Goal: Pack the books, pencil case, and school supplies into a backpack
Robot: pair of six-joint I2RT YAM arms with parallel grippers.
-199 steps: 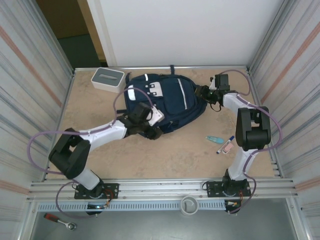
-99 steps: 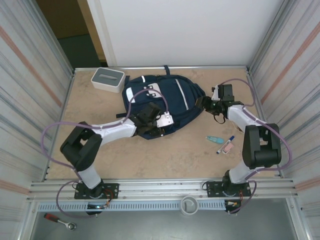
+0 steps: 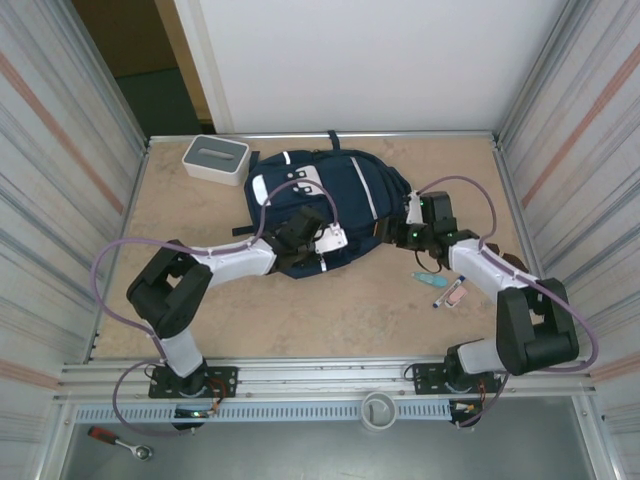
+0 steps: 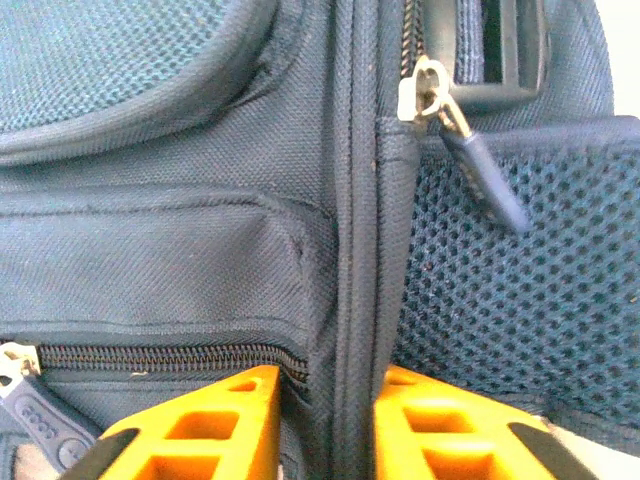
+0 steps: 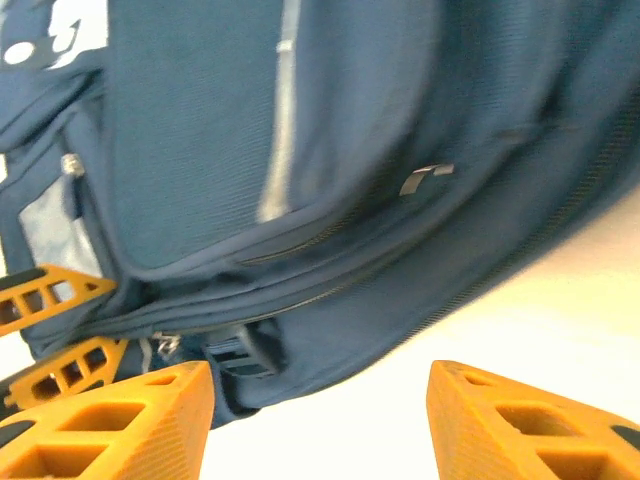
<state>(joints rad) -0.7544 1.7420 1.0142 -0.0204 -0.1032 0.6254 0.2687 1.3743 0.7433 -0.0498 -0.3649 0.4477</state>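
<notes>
Left wrist view: the left gripper (image 4: 326, 405) pinches a raised seam of the backpack (image 4: 200, 230), which lies mid-far on the tabletop (image 3: 350, 305); the right gripper (image 5: 320, 405) gapes wide, empty, beside its edge.

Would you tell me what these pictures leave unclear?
- Inside the backpack: fabric hides it, all views.
- Markings on the pen: too small, top view.
- Whether the left fingers grip the seam: left wrist view, fabric bunches between them.

Embossed letters on a zipper pull (image 4: 30, 425) of the backpack (image 4: 180, 260) are unreadable.
</notes>
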